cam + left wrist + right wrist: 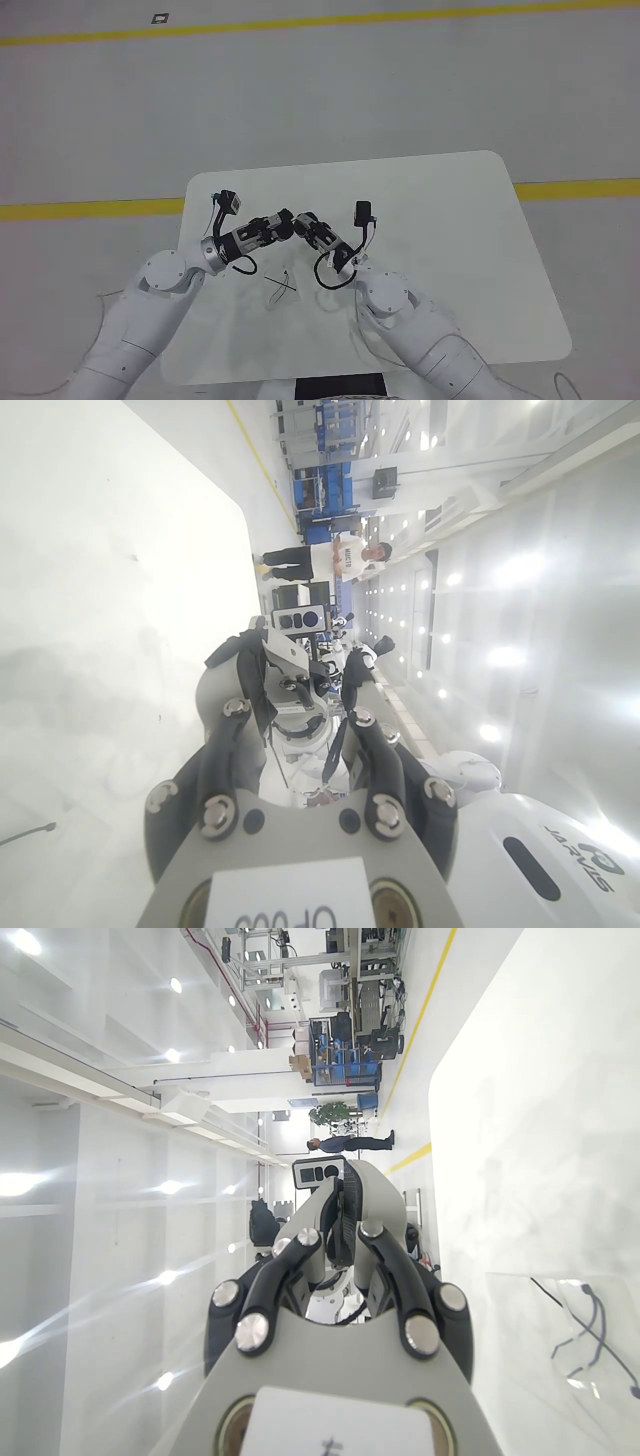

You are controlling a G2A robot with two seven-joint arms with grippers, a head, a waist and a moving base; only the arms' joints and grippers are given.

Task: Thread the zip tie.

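My two grippers meet tip to tip above the far left part of the white table. In the left wrist view my left gripper is open, its black fingers spread wide, and the right arm's wrist shows through the gap. A thin dark strand runs between the fingers; I cannot tell whether it is a zip tie. My right gripper has its dark pads pressed together, and nothing I can make out lies between them. From the top, the left gripper faces the right gripper.
Loose dark zip ties lie on the table in front of the grippers, in a clear bag as the right wrist view shows. One zip tie end rests on the table near the left arm. The table's right half is bare.
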